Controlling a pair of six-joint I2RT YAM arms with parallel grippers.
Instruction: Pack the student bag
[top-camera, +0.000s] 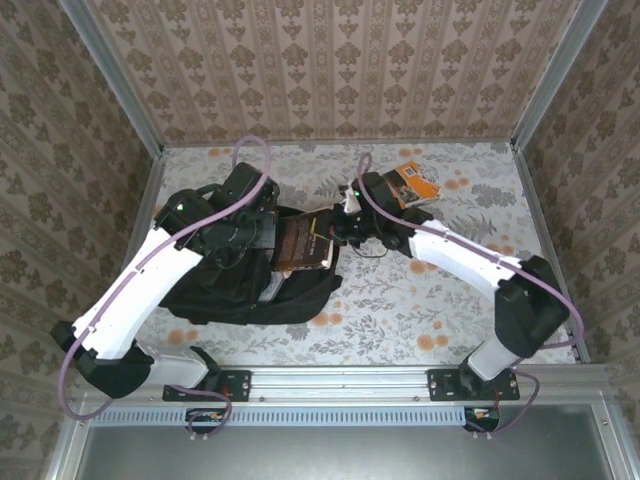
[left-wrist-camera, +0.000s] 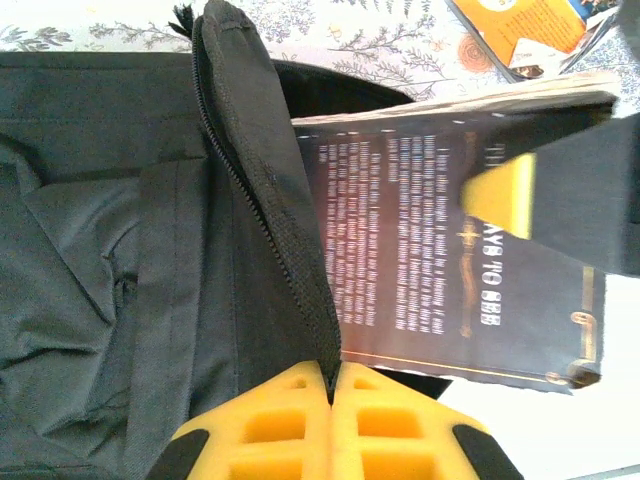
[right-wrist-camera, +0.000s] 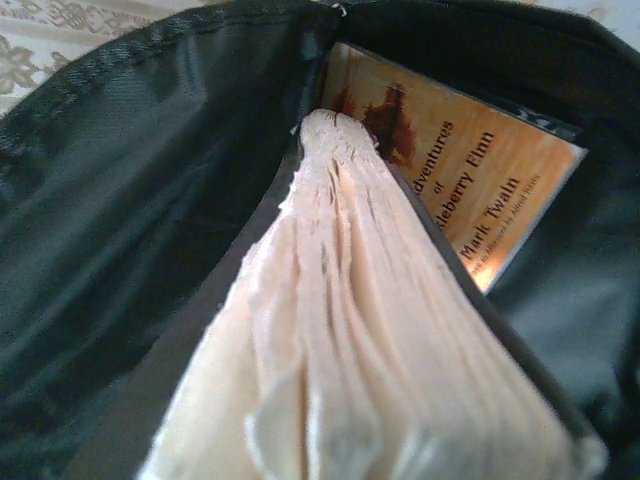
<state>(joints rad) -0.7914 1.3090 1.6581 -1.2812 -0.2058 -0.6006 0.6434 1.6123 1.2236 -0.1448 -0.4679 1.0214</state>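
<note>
Student bag rim lies within left gripper; right gripper apparently clamps book.

Light: bright, diffuse, from overhead; shadows faint. Top view: sharp. Left wrist view: table blown white at 5 o'clock. Right wrist view: book pages blurred at 6 o'clock; student bag interior dim.

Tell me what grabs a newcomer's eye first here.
A black bag sprawls at the near left of the table, its zipper edge pinched by the left hand. The right hand holds a dark book in the opening, where another book lies inside. An orange book lies at the far right.
</note>
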